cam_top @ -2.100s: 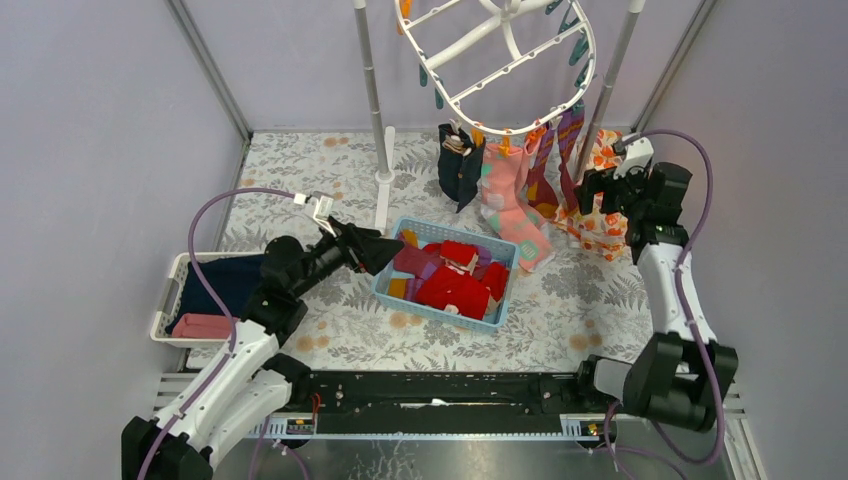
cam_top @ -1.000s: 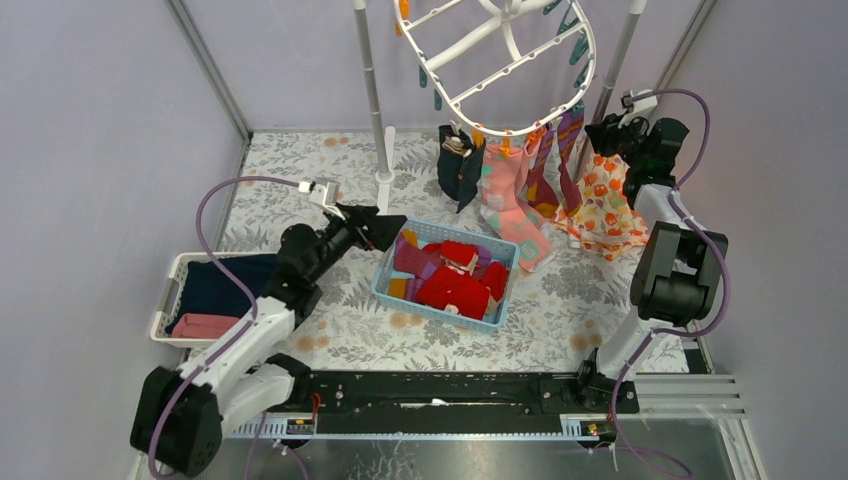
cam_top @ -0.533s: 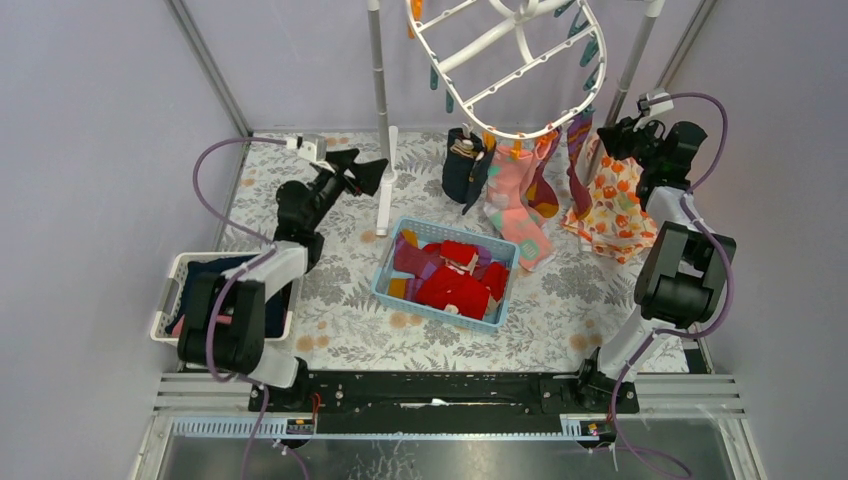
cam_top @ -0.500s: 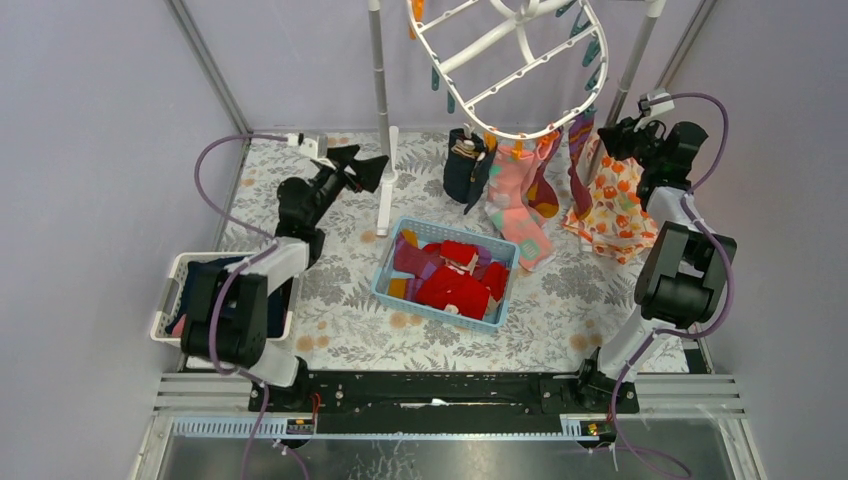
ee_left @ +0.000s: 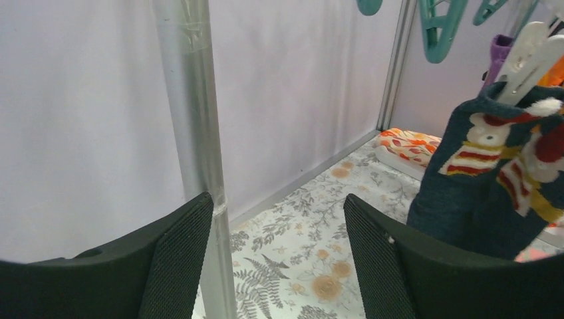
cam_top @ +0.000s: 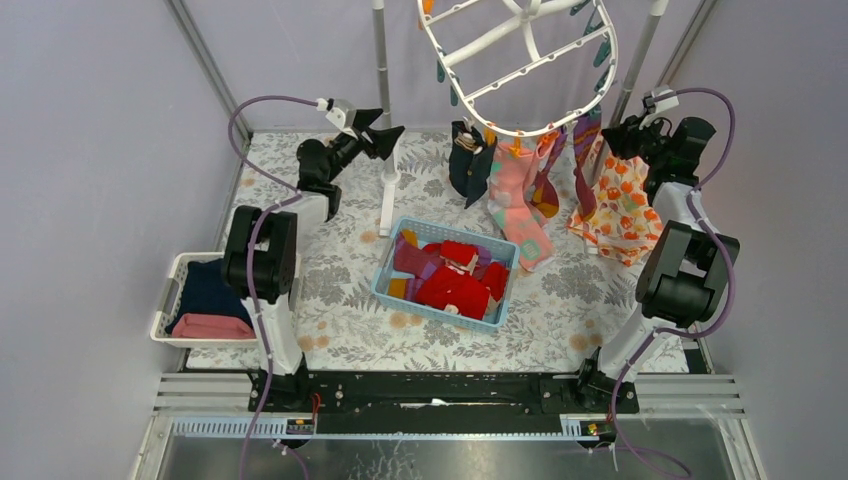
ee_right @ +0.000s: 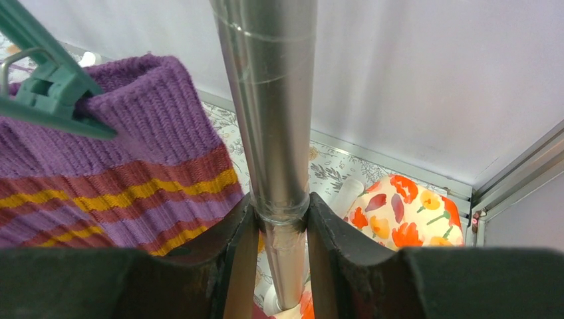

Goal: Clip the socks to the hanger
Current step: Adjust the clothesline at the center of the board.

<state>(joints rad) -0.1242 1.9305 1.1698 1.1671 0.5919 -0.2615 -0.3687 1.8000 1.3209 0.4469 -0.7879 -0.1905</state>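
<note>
First, hanger (cam_top: 530, 68): white oval frame with crossbars, hung high at the back of my top view between two grey poles. Teal and orange clips dangle from its rim.
Hung socks: I make out a navy sock (cam_top: 465, 165), a pink sock (cam_top: 510, 190) and a purple striped sock (cam_top: 585, 165) clipped along the near rim (other pieces behind them I cannot separate).
Loose socks (cam_top: 455, 280): a mostly red heap with maroon and orange in it, lying in the blue basket (cam_top: 432, 311) mid-table, in front of the hung socks.
Left gripper (ee_left: 279, 252): jaws spread, gripping nothing. It is raised at the back beside the left pole (ee_left: 189, 100), which shows at the inner face of one finger (touching or not, I cannot tell). The navy sock hangs just beyond the other finger, pinched by a white clip (ee_left: 532, 60).
Right gripper (ee_right: 276, 219): fingers pressed against both sides of the right pole (ee_right: 266, 100), pinching it. In my wrist view the purple striped sock is just left of the pole, held by a teal clip (ee_right: 46, 100).
Floral cloth (cam_top: 620, 200): orange print, by the right pole, below the right gripper.
White bin (cam_top: 165, 300): at the left table edge, holding navy and pink cloth.
</note>
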